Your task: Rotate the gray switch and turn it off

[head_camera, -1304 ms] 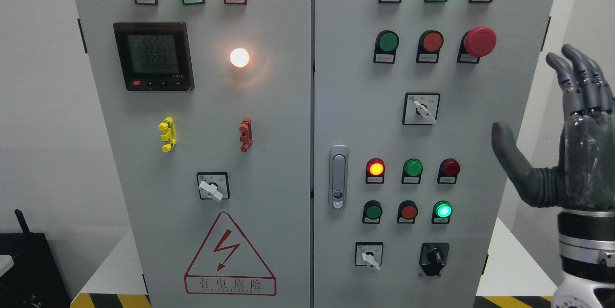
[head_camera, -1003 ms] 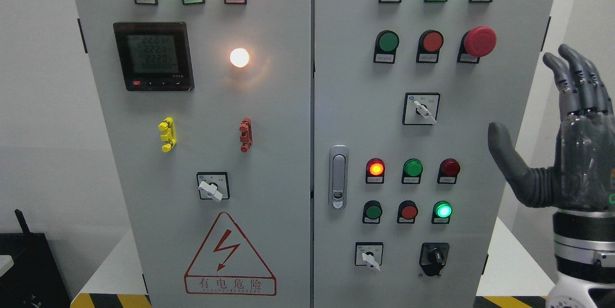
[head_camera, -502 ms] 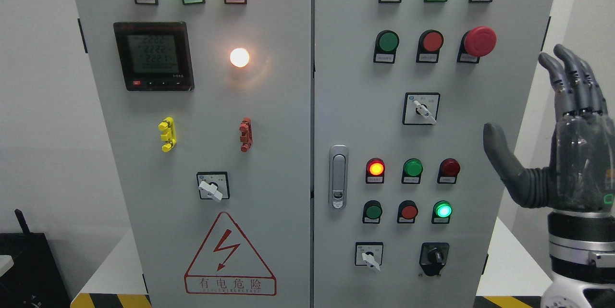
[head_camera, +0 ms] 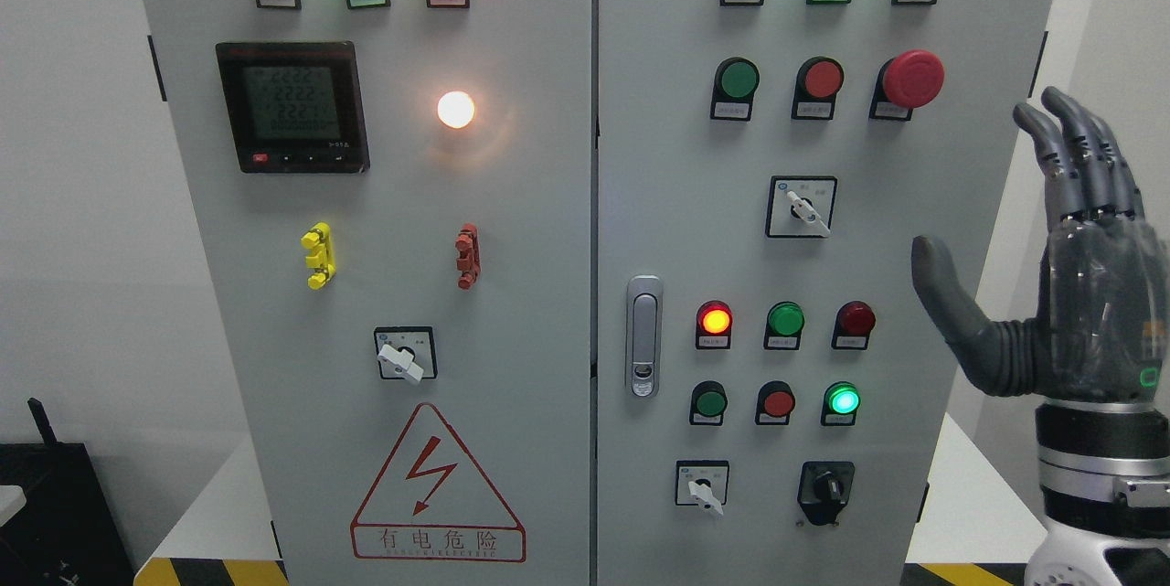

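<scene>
White walls close in behind a tall grey control cabinet (head_camera: 548, 229) that stands on a pale bench (head_camera: 978, 495) edged with yellow and black hazard stripes. At the right of the scene the right hand (head_camera: 1060, 293) is raised with its fingers (head_camera: 1065, 152) straight and spread and its thumb (head_camera: 941, 293) pointing out to the left, holding nothing and touching nothing. Its thumb lies just in front of the cabinet's right edge. Left of the hand, on the right door, sits a gray switch (head_camera: 802, 207) with its white lever tilted down to the right. Two more like it sit lower down, one (head_camera: 702, 485) near the bottom of the right door, one (head_camera: 405, 355) on the left door above a red lightning warning sign (head_camera: 437, 487). Lamps glow along the top.
</scene>
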Robot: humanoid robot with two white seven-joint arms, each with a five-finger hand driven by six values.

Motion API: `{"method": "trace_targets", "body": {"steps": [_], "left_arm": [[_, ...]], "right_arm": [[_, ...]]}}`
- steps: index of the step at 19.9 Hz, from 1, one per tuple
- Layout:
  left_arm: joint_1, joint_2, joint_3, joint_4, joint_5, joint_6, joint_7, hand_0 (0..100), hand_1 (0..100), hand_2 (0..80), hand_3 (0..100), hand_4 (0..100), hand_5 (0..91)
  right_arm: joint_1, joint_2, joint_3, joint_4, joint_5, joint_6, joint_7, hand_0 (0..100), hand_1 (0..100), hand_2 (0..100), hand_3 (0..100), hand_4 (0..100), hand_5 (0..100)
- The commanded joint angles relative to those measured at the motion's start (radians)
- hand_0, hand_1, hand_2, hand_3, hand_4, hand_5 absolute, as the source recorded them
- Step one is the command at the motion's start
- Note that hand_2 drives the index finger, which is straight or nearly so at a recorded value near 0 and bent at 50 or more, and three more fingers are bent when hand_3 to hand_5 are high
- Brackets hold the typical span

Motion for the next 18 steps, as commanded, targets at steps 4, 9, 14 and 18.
{"method": "trace_targets", "body": {"steps": [4,9,14,18], "left_arm": [[-0.009,0.0,0.008,-0.026,0.02,-0.001,-0.001,12,39,0.0,0,0,0.0],[-0.009,0.0,0.008,-0.026,0.018,0.001,-0.001,12,39,0.0,0,0,0.0],[-0.009,0.0,0.008,-0.026,0.02,-0.001,-0.001,12,39,0.0,0,0,0.0],[-0.009,0.0,0.008,-0.026,0.018,-0.001,-0.001,12,39,0.0,0,0,0.0]], "right_arm": [[-0.001,0.03,0.002,0.0,0.0,0.0,-0.008,23,14,0,0,0,0],[-0.01,0.066,0.009,0.011,-0.009,-0.004,-0.011,28,35,6,23,19,9],[-0.027,0.097,0.022,0.012,-0.041,0.005,-0.011,33,43,11,39,42,50],[-0.028,0.125,0.036,0.012,-0.043,0.014,-0.011,26,42,17,51,59,74]]}}
